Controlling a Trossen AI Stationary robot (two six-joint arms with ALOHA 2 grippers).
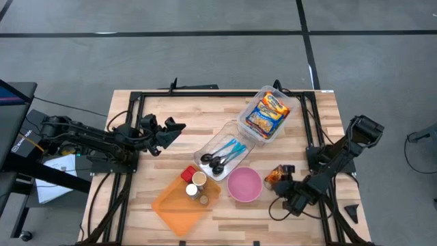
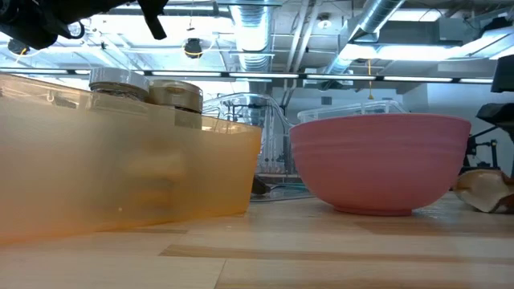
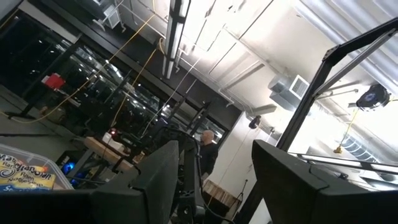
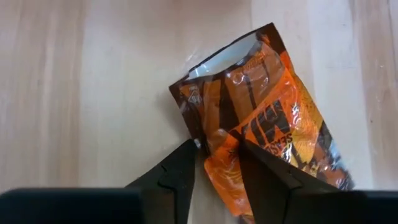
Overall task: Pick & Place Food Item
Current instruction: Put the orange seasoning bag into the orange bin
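One orange snack packet [image 4: 261,124] pinched by right gripper [image 4: 216,163]; left gripper [image 3: 214,180] spread, empty.

Bright ceiling strip glare; near orange bin [image 2: 120,168] blurred.

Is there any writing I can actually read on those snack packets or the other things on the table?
Orange wrapper pinched by the right gripper: large dark letters, creased and cut off, not readable.
Packets in the clear container: printing too small to read.
Packet edge in the left wrist view: blurred lettering, unreadable.
Nothing else carries legible text.
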